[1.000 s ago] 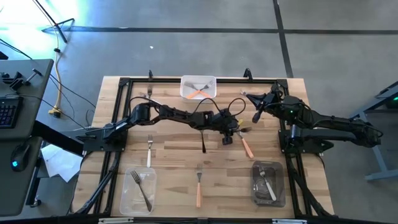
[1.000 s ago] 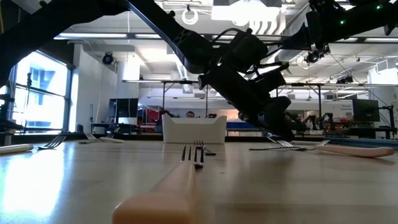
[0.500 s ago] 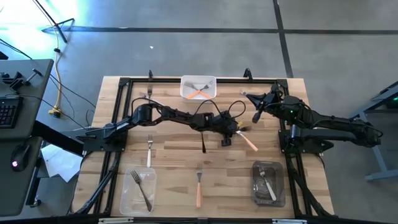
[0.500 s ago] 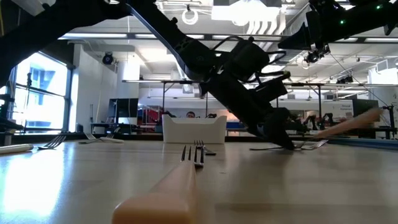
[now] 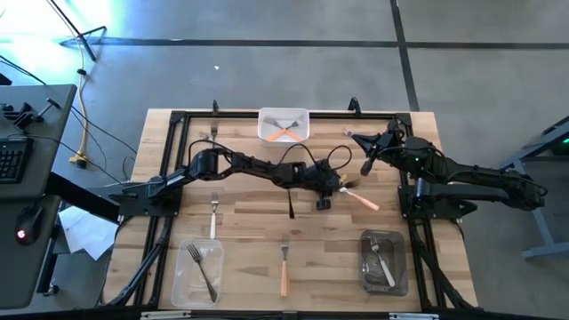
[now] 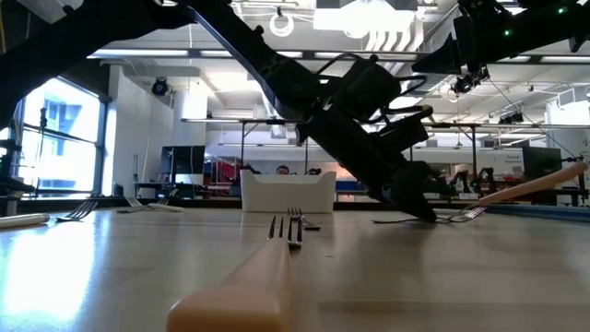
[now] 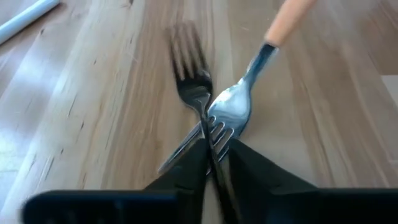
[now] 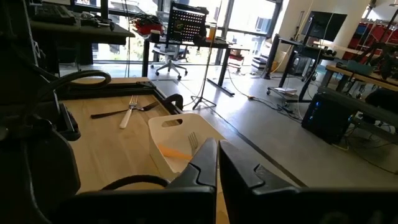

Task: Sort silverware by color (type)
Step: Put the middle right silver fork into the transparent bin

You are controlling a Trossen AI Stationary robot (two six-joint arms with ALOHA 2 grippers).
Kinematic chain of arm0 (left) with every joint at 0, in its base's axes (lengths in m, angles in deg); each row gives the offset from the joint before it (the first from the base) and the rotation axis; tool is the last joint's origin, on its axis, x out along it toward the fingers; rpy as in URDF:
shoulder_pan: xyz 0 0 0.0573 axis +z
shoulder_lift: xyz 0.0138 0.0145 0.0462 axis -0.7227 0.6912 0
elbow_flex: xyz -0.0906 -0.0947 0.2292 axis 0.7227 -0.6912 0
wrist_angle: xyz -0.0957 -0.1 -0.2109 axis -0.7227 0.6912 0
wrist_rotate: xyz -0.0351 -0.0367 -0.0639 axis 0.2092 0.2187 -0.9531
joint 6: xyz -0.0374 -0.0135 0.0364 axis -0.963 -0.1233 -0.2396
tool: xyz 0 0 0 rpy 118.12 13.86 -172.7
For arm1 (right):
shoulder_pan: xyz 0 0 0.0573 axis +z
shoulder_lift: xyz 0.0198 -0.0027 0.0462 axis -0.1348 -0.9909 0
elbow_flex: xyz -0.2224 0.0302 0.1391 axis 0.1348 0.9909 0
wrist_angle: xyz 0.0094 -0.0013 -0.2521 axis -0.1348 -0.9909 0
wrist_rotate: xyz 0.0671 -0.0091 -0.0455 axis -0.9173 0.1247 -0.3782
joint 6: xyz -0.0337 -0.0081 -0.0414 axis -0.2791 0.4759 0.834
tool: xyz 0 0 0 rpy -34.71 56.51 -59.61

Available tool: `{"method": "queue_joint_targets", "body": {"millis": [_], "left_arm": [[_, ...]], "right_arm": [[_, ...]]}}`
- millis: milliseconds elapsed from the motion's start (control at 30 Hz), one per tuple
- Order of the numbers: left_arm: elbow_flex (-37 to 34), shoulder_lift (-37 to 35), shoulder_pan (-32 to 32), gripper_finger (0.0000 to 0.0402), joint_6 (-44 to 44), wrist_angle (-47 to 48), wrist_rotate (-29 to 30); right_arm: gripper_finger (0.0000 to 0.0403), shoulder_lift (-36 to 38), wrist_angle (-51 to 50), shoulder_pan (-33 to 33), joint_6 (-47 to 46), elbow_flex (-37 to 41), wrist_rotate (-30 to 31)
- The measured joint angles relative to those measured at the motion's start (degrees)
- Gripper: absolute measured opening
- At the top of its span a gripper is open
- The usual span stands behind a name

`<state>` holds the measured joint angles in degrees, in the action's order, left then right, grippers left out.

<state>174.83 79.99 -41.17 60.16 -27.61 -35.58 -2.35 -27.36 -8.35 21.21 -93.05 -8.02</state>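
An orange-handled fork [image 5: 363,199] lies right of the table's middle, its metal head crossed over a dark all-metal fork [image 7: 189,81]. My left gripper [image 5: 340,186] reaches in from the left, shut on the orange fork's head. The fork is tilted: its tines are on the wood and its handle [image 6: 535,187] is raised toward the right. My right gripper [image 5: 365,166] hangs shut above the far right of the table and holds nothing. A white tray [image 5: 263,124] at the far edge holds two other orange forks. My left gripper pinches the tine end of the orange fork's head [image 7: 216,132] between its two fingertips [image 7: 199,158]. The fingers slant down from the table's left, roughly in line with the fork. The tines rest on the table over the dark fork; the handle rises off the wood.
Loose on the wood are a dark fork [image 5: 291,203], a white-handled fork [image 5: 213,213] and an orange one [image 5: 284,271]. A clear tray [image 5: 178,267] stands near left and a dark tray [image 5: 364,267] near right, each with forks. Black frame rails border the table.
My left gripper has narrowed onto the orange fork's head. The fork has turned about its head: its handle swung from pointing at the near edge to pointing right and lifted off the table, while the tines stayed down.
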Motion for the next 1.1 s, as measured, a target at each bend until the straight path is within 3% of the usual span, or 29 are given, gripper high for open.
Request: {"method": "queue_joint_targets", "body": {"millis": [133, 1100], "left_arm": [[0.02, 0.0, 0.02, 0.0008, 1.04, 0.6, 1.42], [-0.37, -5.43, 0.3, 0.0, 1.97, 4.11, 6.23]], "right_arm": [[0.0, 0.0, -0.01, 0.0, 0.07, 0.0, 0.04], [0.0, 0.04, -2.6, 0.0, 0.28, -0.02, -0.36]]}}
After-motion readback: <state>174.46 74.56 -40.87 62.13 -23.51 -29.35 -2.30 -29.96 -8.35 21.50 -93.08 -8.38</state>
